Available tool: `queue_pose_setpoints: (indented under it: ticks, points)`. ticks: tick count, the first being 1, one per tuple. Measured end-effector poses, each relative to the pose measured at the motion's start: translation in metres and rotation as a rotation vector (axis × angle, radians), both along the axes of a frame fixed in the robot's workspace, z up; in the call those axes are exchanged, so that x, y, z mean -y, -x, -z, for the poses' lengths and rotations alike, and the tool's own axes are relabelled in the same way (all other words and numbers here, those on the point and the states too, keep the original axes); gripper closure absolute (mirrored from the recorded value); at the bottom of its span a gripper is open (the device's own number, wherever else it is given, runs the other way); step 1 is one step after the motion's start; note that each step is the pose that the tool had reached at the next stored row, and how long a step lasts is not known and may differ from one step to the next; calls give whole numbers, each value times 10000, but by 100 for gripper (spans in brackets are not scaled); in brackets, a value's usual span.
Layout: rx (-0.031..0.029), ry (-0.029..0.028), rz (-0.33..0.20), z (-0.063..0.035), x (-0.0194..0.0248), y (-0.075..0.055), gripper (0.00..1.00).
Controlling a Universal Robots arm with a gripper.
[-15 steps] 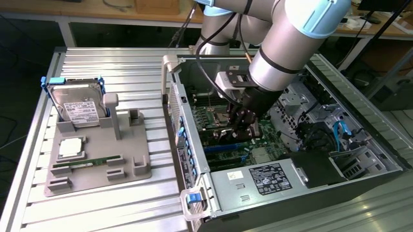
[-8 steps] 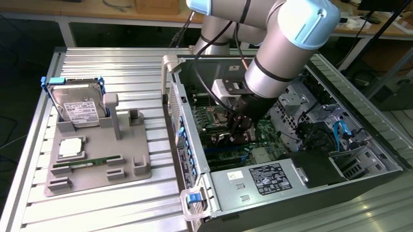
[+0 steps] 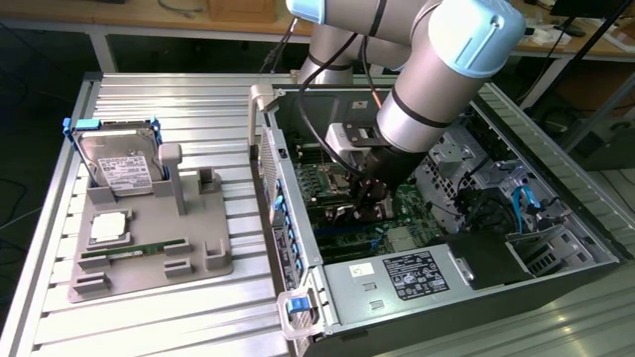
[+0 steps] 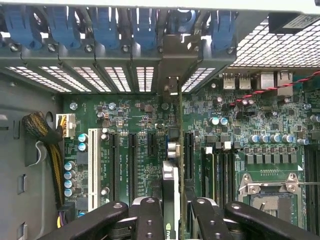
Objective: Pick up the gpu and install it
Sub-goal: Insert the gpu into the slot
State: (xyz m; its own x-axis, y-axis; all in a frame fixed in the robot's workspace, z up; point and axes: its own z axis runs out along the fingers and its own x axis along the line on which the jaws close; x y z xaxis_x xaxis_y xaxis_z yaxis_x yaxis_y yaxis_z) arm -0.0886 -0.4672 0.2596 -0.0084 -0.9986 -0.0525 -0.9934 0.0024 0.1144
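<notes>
Robotics lab or workshop: slotted aluminium desk (image 3: 169, 97), opened PC tower (image 3: 573, 217), grey parts jig (image 3: 149, 258), cable-strewn wooden benches (image 3: 119, 15) behind.

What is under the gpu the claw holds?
The green motherboard with its black expansion slots lies beneath the gpu, held edge-on in the claw. Whatever lies directly under the card's edge is covered by it.

Exterior view looks down from high into the computer case (image 3: 343, 316); wrist view, behind the gripper (image 4: 175, 212), closely faces the shared motherboard (image 4: 130, 115).
</notes>
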Motion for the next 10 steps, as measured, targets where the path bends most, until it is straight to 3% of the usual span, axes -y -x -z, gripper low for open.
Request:
queue_pose_setpoints:
  ticks: [10]
  points:
    - [-14, -17, -4, -20, 0, 18, 73]
